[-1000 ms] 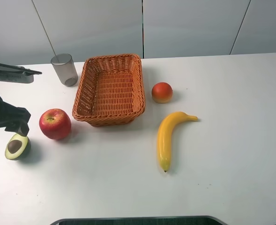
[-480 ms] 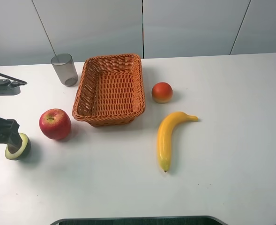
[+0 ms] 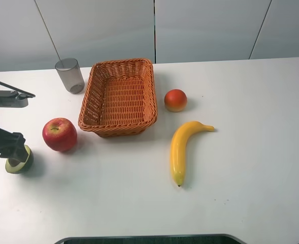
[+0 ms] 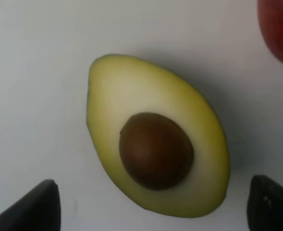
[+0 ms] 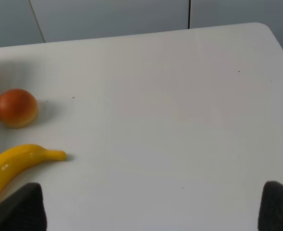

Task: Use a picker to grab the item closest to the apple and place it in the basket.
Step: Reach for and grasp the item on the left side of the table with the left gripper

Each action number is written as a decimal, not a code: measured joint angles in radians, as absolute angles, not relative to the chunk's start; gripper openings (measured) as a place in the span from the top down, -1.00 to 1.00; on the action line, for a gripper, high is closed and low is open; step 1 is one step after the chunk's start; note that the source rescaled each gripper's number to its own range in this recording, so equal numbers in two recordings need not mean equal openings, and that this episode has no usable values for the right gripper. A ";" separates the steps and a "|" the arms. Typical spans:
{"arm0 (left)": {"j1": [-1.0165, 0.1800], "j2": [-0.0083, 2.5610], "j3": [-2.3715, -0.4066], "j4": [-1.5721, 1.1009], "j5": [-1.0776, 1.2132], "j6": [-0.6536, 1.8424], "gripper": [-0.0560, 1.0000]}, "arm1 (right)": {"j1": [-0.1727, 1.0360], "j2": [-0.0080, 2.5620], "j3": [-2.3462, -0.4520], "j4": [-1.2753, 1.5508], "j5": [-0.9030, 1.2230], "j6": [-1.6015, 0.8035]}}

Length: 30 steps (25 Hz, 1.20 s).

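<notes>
Two grippers: both spread wide, holding nothing.
Right gripper (image 5: pixel 147 207): over bare table (image 3: pixel 240 152); not seen in the high view.
Banana (image 3: pixel 182 147): nearest item, lying flat right of centre, stem end pointing away to the right.
Avocado (image 4: pixel 155 139): halved, cut face up with the pit showing; on the table at the left edge, outside the basket.
Left gripper (image 4: pixel 153 206): directly above the avocado, covering part of it in the high view; one finger stands off each side of it in the wrist view, neither touching.
Apple (image 3: pixel 60 134): red, upright, just right of the avocado, apart from it; the avocado is its closest neighbour, the basket aside.
Orange fruit (image 3: pixel 175 100): round, between banana stem and basket, touching neither.
Basket (image 3: pixel 120 63): wicker, rectangular, nothing inside.
Cup (image 3: pixel 70 75): grey, translucent, upright, farthest back, left of the basket.
</notes>
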State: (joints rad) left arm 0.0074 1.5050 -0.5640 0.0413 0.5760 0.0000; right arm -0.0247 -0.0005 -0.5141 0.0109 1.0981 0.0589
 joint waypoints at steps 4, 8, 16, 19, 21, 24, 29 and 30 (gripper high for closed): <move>0.007 1.547 -0.563 0.044 0.551 0.000 -0.95 | -0.025 -0.001 -0.514 0.011 1.098 0.059; 0.007 1.572 -0.563 0.052 0.530 0.005 -0.95 | -0.025 -0.001 -0.514 0.011 1.098 0.059; 0.007 1.595 -0.539 0.057 0.481 0.005 -0.95 | -0.025 -0.001 -0.514 0.011 1.098 0.059; 0.007 1.600 -0.523 0.063 0.435 0.007 -0.95 | -0.025 -0.001 -0.514 0.011 1.098 0.059; 0.007 1.601 -0.522 0.063 0.416 0.007 -0.95 | -0.025 -0.001 -0.514 0.011 1.098 0.059; 0.007 1.603 -0.522 0.063 0.388 0.007 -0.95 | -0.025 -0.001 -0.514 0.011 1.098 0.059; 0.007 1.650 -0.522 0.065 0.343 0.007 -0.95 | -0.025 -0.001 -0.514 0.011 1.098 0.059; 0.007 1.667 -0.522 0.065 0.341 0.007 -0.95 | -0.025 -0.001 -0.514 0.011 1.098 0.059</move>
